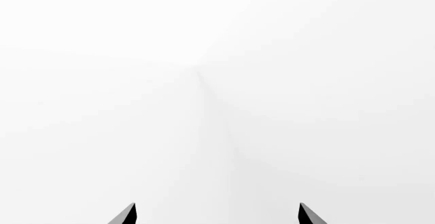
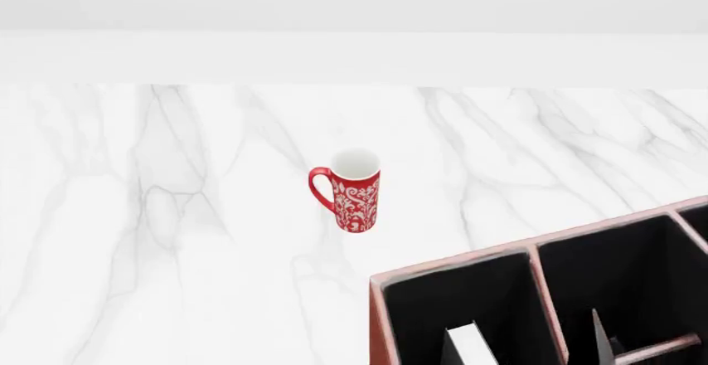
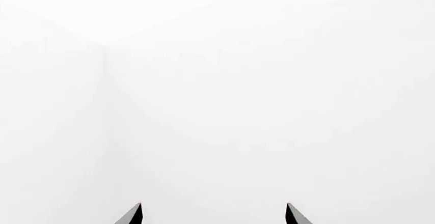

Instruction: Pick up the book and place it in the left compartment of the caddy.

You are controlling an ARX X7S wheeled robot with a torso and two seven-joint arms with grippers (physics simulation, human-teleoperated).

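Two black tips of the left gripper stand wide apart, facing blank white. The right gripper is equally wide, holding nothing. Head view: the book, probably, stands inside the caddy on the worktop.

**White marble under flat, even light**

The surface is white marble with soft grey veins running from near to far, spreading across the whole width of the head view. Along its far edge a plain white wall rises, with a paler horizontal band at its foot (perhaps a low ledge or backsplash; it cannot be told). Light is diffuse and casts only faint shadows. Both wrist views show blank white planes meeting at dim corner lines.
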